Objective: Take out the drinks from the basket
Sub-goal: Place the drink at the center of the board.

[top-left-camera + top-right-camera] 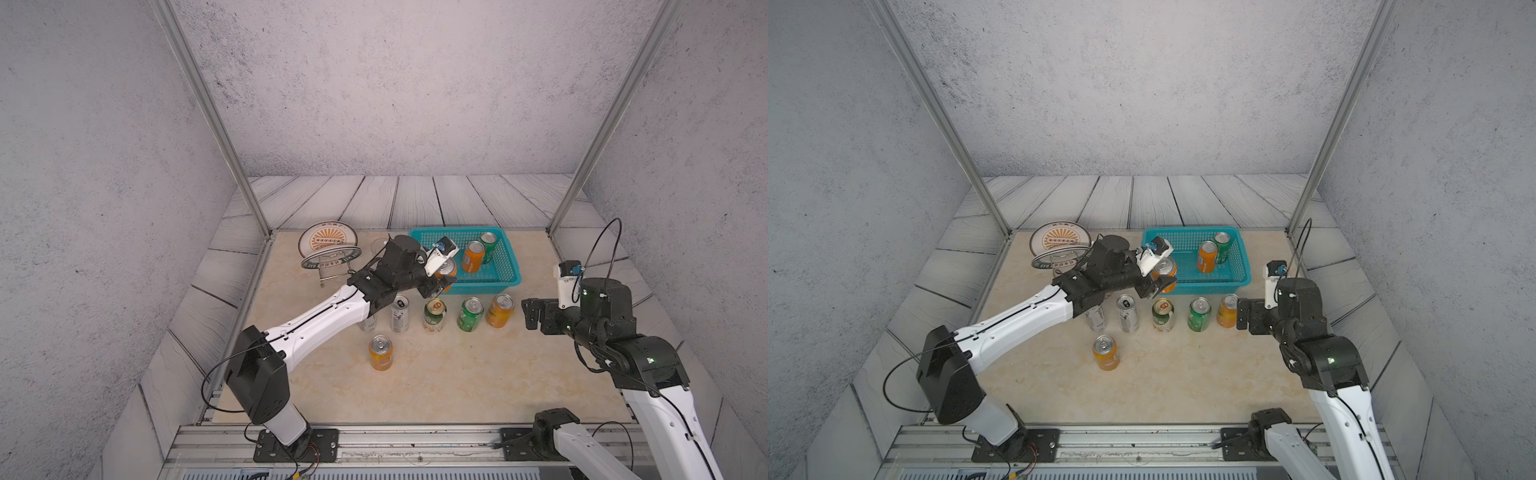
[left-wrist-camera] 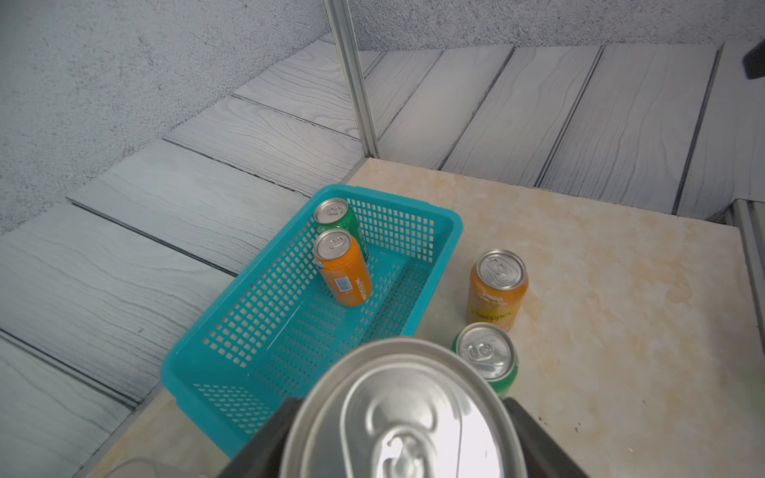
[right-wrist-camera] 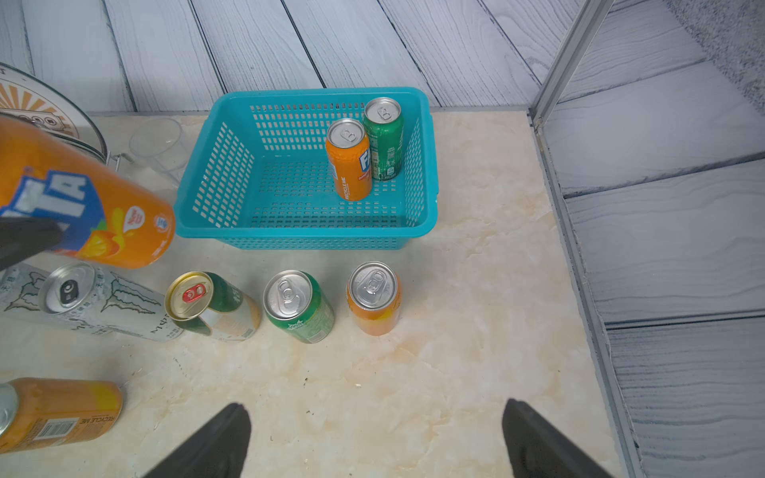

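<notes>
My left gripper [image 1: 441, 283] is shut on an orange can [image 1: 446, 269], held in the air over the near left corner of the teal basket [image 1: 484, 286]; the can's silver top [image 2: 397, 414] fills the left wrist view. Inside the basket stand an orange can [image 1: 473, 257] and a green can [image 1: 487, 247]. In front of it stand a white can [image 1: 400, 314], a green-and-cream can [image 1: 434, 316], a green can [image 1: 470, 314] and an orange can [image 1: 500, 311]. Another white can [image 1: 368, 322] is half hidden under the left arm. My right gripper [image 1: 528, 313] hangs open and empty beside the row.
One more orange can [image 1: 380, 353] stands nearer the front. A patterned plate [image 1: 328, 243] leans in a wire rack at the back left, with a clear plastic cup [image 3: 159, 145] between it and the basket. Metal frame posts [image 1: 552, 228] stand at the table's back corners.
</notes>
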### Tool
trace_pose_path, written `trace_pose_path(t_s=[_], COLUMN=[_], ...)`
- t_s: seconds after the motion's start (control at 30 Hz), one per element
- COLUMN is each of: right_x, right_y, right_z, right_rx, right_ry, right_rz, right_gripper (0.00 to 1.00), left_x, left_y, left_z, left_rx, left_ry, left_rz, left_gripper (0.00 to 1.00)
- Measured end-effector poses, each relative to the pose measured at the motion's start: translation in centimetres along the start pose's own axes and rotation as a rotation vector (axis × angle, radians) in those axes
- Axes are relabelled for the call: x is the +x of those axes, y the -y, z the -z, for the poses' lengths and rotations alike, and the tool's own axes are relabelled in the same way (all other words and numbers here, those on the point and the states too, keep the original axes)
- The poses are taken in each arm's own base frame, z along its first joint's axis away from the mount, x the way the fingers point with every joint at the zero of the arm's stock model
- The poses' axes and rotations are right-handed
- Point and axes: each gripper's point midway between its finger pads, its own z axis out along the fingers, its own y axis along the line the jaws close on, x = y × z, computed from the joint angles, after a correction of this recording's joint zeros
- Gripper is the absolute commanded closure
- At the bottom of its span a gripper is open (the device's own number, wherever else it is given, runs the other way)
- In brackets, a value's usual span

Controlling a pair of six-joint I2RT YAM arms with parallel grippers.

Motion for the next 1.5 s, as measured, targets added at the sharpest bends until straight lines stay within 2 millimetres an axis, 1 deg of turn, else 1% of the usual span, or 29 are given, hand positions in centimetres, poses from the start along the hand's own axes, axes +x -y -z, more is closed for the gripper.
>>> trace_pose_path(t_s=[0.07,0.3,0.43,0.57,0.77,0.97,1.23,1.33,1.5], right_x=[0.4,1.4,1.6,1.8,2.2,2.4,2.4,2.4,2.4], right_y=[-0.1,-0.2,-0.2,-0.2,-0.3,-0.3,-0.3,-0.3,-0.3], right_z=[-0.3,-1.3,-1.6,-2.0,-2.4,-2.7,-2.8,-2.8,-2.8], right_rx=[-0.003,-0.010,-0.011,-0.012,-0.015,-0.015,-0.015,-0.015,-0.015], right_ry=[-0.011,-0.034,-0.036,-0.041,-0.049,-0.052,-0.049,-0.050,-0.049], right_rz=[-0.005,-0.011,-0.011,-0.012,-0.015,-0.018,-0.018,-0.018,-0.019], right_gripper=[0.00,0.01,0.00,0.01,0.01,0.00,0.00,0.01,0.01], left_x=[0.0,-0.5,0.2,1.4,3.6,5.6,8.3,9.4,11.2], left_y=[0.9,2.9,3.9,5.7,9.0,11.1,11.8,11.8,11.8], left_z=[1.3,5.5,7.3,8.1,8.3,8.1,7.6,7.2,6.2], left_rx=[0.011,0.032,0.043,0.078,0.155,0.208,0.220,0.208,0.189], left_ry=[-0.002,0.022,0.021,0.000,-0.051,-0.087,-0.120,-0.131,-0.153], left_rz=[0.004,0.004,0.007,0.010,0.012,0.009,0.047,0.061,0.080], left_gripper=[0.42,0.44,0.45,0.45,0.48,0.49,0.48,0.45,0.45])
